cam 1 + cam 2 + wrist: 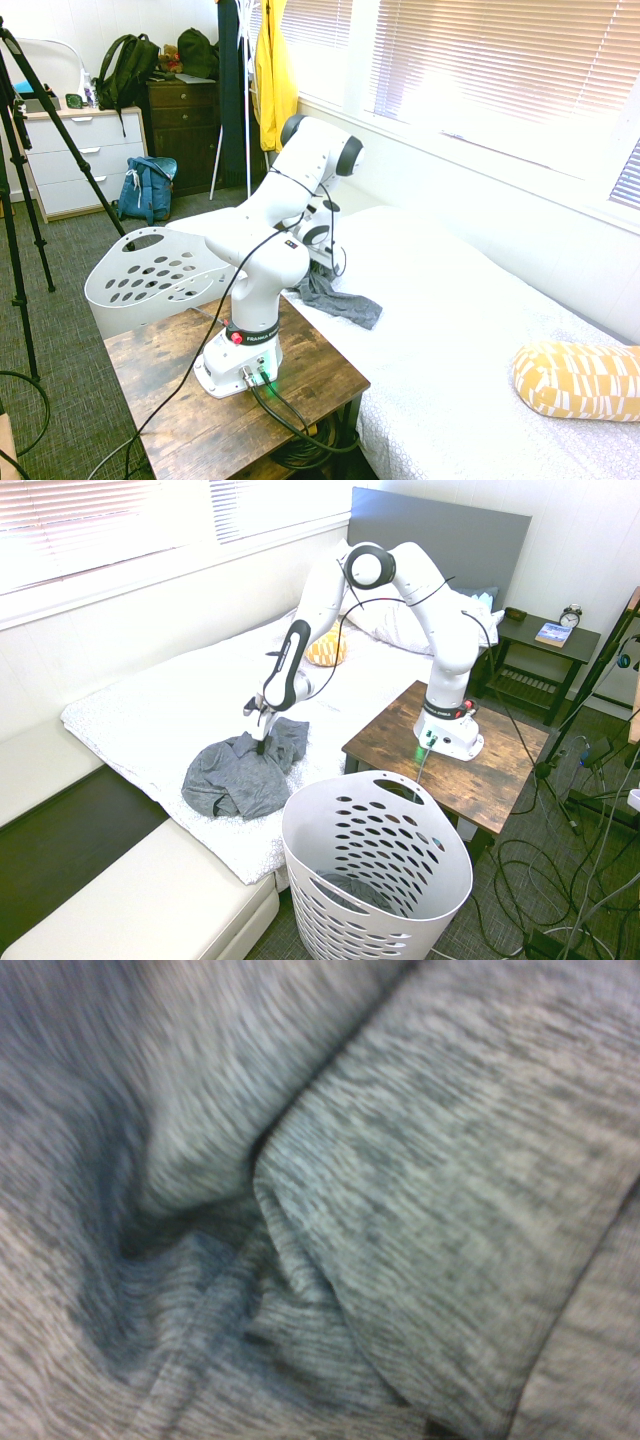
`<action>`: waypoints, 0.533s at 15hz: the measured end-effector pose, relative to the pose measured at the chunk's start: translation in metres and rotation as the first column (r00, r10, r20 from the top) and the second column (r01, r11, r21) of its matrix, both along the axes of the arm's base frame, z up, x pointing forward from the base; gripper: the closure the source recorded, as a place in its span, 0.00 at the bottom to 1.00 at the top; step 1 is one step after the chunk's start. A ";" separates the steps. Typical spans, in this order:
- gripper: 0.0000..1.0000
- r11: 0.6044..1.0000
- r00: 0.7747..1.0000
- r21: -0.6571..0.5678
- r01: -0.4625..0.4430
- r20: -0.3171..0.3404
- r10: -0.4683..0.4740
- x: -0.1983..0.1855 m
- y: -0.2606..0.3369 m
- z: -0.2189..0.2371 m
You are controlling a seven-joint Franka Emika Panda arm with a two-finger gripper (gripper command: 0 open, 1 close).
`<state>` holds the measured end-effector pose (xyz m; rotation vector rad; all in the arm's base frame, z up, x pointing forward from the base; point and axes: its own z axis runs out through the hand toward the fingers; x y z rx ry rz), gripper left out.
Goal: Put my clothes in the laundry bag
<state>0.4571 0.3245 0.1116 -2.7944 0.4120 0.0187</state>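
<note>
The clothes (235, 775), a plain dark grey garment, lie bunched on the white bed near its edge, with one part pulled up into a peak. My gripper (262, 746) is shut on that peak, just above the pile. From the other side the clothes (335, 300) trail down from behind the arm onto the bed. Grey fabric folds (400, 1210) fill the wrist view. The laundry bag (375, 880), a white plastic basket with oval holes, stands on the floor beside the bed, right of the clothes, and shows again as the laundry bag (150, 275).
A wooden side table (480, 760) stands between the bed and a dark nightstand (545, 650). A yellow patterned pillow (580, 380) lies on the bed (460, 320). A blue backpack (148, 188) and yellow jacket (275, 85) are by the dressers.
</note>
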 end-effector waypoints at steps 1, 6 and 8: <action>1.00 1.000 1.000 0.007 0.001 0.021 -0.001 0.001 0.009 0.030; 1.00 0.999 0.993 0.044 -0.025 0.121 0.020 -0.025 0.075 0.205; 1.00 0.997 0.988 0.060 -0.051 0.149 0.042 -0.054 0.101 0.288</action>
